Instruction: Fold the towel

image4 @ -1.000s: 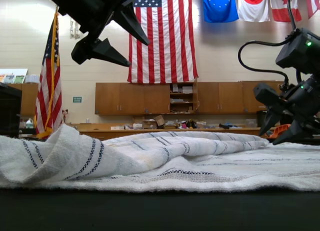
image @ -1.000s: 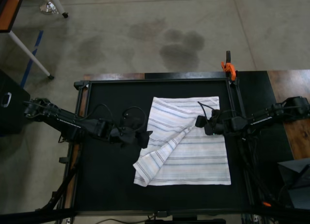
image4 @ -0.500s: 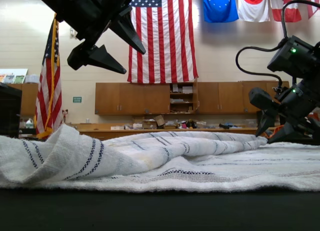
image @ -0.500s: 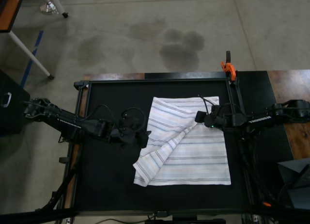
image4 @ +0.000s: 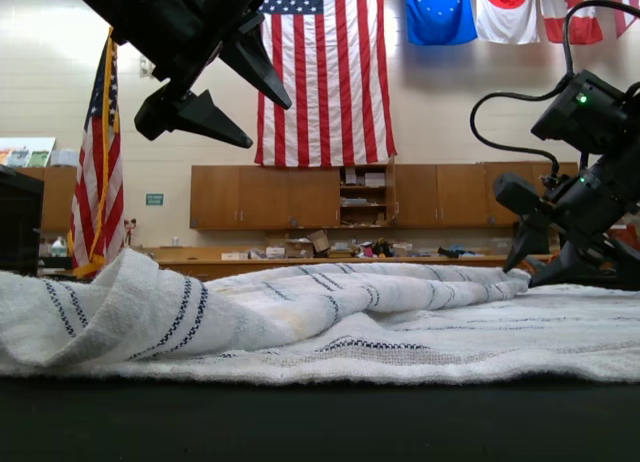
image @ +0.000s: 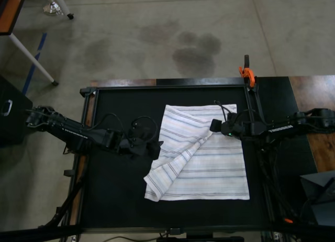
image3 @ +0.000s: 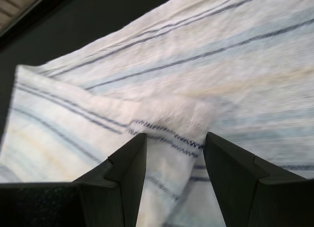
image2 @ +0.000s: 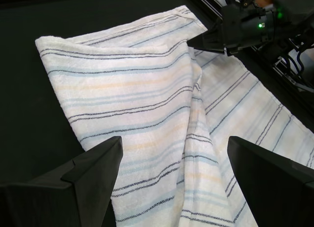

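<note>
The towel [image: 201,155] is a white cloth with thin grey and pale stripes, spread on the black table [image: 120,200]. One flap is folded diagonally over its middle. My left gripper [image: 158,147] hangs open above the towel's edge on the top view's left. Its wide-spread fingers [image2: 93,170] frame the towel [image2: 142,94] in the left wrist view. My right gripper [image: 212,128] is open and low over the flap's far corner. That folded corner [image3: 169,116] lies between its fingers [image3: 127,173]. In the exterior view the left gripper [image4: 270,124] is high and the right gripper [image4: 520,274] is near the cloth [image4: 300,317].
A black frame rail [image: 254,111] borders the table on the top view's right. An orange clamp [image: 246,73] sits at its far corner. A wooden surface [image: 314,92] lies beyond it. Bare black table surrounds the towel.
The right gripper has moved toward the flap's far corner and sunk closer to the cloth. The left gripper has hardly moved. The towel lies as before.
</note>
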